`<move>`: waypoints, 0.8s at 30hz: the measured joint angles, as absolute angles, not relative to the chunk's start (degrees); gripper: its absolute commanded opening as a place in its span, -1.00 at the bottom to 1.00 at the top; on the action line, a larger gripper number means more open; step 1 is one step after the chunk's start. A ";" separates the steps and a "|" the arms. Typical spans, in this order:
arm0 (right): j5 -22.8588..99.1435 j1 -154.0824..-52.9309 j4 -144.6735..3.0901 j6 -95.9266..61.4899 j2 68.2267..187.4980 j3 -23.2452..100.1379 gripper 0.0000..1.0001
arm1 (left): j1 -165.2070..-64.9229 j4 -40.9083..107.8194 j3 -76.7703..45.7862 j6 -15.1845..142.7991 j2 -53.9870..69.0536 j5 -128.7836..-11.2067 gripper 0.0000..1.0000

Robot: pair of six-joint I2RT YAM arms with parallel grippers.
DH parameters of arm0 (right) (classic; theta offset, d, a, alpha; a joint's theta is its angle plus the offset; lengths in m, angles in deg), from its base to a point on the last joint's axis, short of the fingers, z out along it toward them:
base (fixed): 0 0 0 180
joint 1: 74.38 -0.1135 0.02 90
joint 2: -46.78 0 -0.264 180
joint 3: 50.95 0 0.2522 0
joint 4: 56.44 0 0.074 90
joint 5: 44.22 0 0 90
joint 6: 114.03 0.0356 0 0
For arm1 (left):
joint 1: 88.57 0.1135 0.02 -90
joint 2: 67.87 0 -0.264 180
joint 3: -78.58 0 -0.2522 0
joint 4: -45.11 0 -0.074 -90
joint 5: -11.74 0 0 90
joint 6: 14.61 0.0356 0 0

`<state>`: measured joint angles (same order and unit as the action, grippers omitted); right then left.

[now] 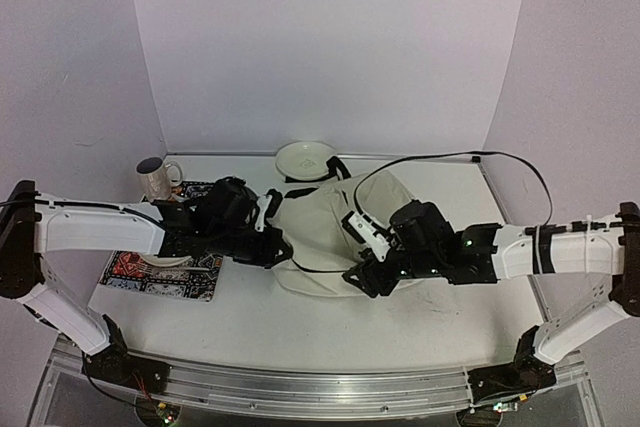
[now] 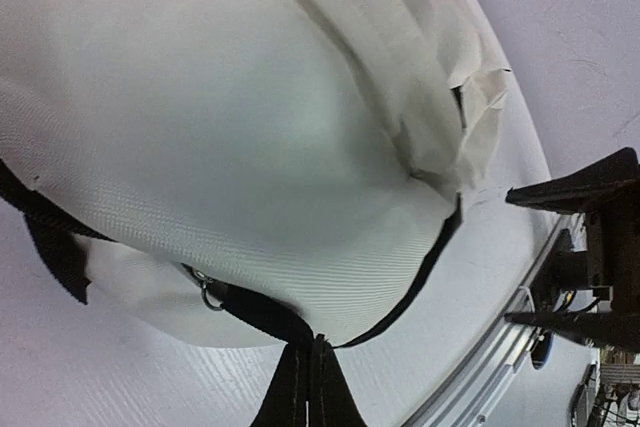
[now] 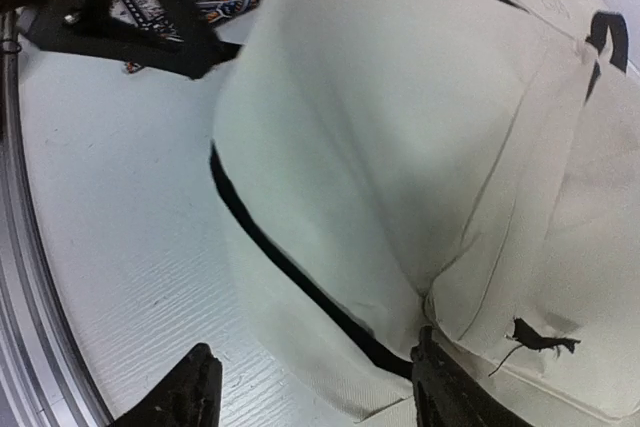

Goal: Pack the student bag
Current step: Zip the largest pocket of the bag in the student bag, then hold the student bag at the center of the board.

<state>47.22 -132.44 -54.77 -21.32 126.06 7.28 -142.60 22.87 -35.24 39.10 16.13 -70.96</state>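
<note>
The bag (image 1: 320, 232) lies in the middle of the table (image 1: 250, 332), its far end close to the plate (image 1: 305, 159) at the far edge. From above, both claws are dark lumps against the cloth and their fingers cannot be made out. The left gripper (image 1: 270, 245) sits at the bag's left side, and the right gripper (image 1: 365, 279) at its near right corner.

The wrist views fill that in. The left one shows its two fingers pressed together at the bottom of the frame. A black strap (image 2: 262, 309) runs from a small metal ring (image 2: 210, 294) on the bag straight into them. The claw is closed on the strap, though the pinch point itself is lost, black on black. Bag cloth fills most of that view and is cut off at the top and left.

The right wrist view shows its fingers spread wide. One is over bare table toward the near edge, and the other overlaps the bag's cloth. The bag's corner and dark zipper line lie between them. Whether either pad touches the fabric cannot be told. That view also catches the left gripper's tip meeting the bag's edge.

Only the top view shows the mug (image 1: 155, 179) at the far left corner. It also shows the placemat (image 1: 135, 272) by the left edge, partly hidden under the left arm, with a dish (image 1: 170, 261) on it half covered.
</note>
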 measured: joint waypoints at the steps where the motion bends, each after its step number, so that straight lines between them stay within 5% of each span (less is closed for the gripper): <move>1: 47.59 -133.32 -54.61 -21.54 125.61 7.38 0.39 | -142.94 23.17 -34.63 39.03 16.13 -70.55 -1.00; 14: 61.79 -144.16 -46.62 -29.77 129.41 7.65 0.34 | -148.56 25.91 -29.96 37.83 16.29 -64.59 -1.00; 17: 64.92 -144.24 -45.17 -31.74 131.69 7.90 0.10 | -148.77 25.94 -29.93 37.80 16.29 -63.75 -1.00; 21: 68.14 -144.22 -44.14 -34.31 134.10 8.89 -0.63 | -148.77 25.94 -29.93 37.85 16.29 -63.47 -1.00; 24: 69.52 -144.16 -43.94 -34.73 134.24 8.90 -0.95 | -148.75 25.30 -29.93 38.18 16.22 -65.12 -1.00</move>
